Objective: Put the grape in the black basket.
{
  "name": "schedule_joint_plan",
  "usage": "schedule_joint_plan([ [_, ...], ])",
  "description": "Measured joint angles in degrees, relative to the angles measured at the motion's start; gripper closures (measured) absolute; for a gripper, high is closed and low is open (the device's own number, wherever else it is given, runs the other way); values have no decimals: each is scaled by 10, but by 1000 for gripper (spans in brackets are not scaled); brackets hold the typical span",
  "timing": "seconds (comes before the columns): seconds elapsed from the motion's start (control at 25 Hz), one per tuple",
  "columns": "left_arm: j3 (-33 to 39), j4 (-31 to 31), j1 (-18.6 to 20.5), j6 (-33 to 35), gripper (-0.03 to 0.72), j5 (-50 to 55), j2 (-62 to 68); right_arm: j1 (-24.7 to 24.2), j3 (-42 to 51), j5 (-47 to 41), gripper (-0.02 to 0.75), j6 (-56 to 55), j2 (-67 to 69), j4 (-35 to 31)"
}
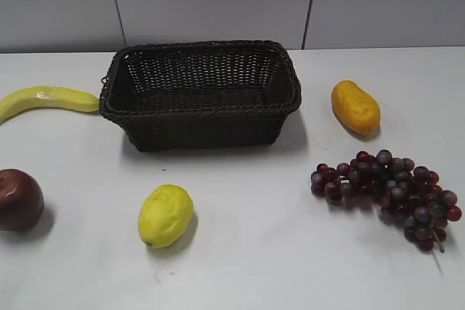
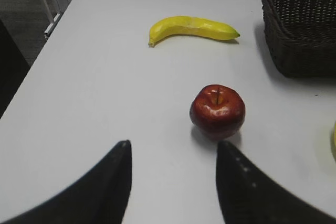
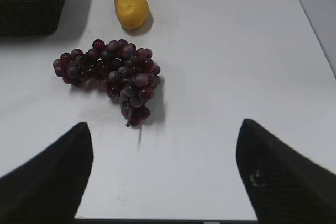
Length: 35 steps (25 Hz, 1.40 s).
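Right wrist view: right gripper spread wide, holding nothing, short of the long dark red-purple grape bunch lying on the white table, apart from the dark woven wicker basket. Recommended: centre over the bunch's thickest part before descending. Left gripper likewise spread.

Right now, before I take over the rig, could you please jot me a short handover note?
Left hand: open, empty, over the table near the apple.
Right hand: open, empty, just short of the grapes.
Grapes lie on the table, right of the basket, beside the orange fruit.
Basket holds nothing.
Done: nothing yet.
Left: grasp the grapes, likely with the right hand, and set them in the basket.
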<state>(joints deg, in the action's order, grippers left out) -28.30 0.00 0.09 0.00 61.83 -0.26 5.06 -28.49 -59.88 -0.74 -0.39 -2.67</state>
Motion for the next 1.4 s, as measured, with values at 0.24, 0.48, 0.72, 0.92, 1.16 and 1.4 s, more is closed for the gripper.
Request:
schedule_joint_plan([
  [0.24,0,0,0,0,199,0,0,0,0,0,92,0,0,1],
  [0.48,0,0,0,0,199,0,0,0,0,-1,96,-1,0,1],
  [0.72,0,0,0,0,199,0,0,0,-7,7,106,-1,28,7],
  [0.92,0,0,0,0,199,0,0,0,-24,55,94,-1,116,12],
  [1.16,0,0,0,0,199,0,0,0,-27,104,60,-1,256,6],
  [1.4,0,0,0,0,199,0,0,0,-63,140,60,-1,380,-16],
])
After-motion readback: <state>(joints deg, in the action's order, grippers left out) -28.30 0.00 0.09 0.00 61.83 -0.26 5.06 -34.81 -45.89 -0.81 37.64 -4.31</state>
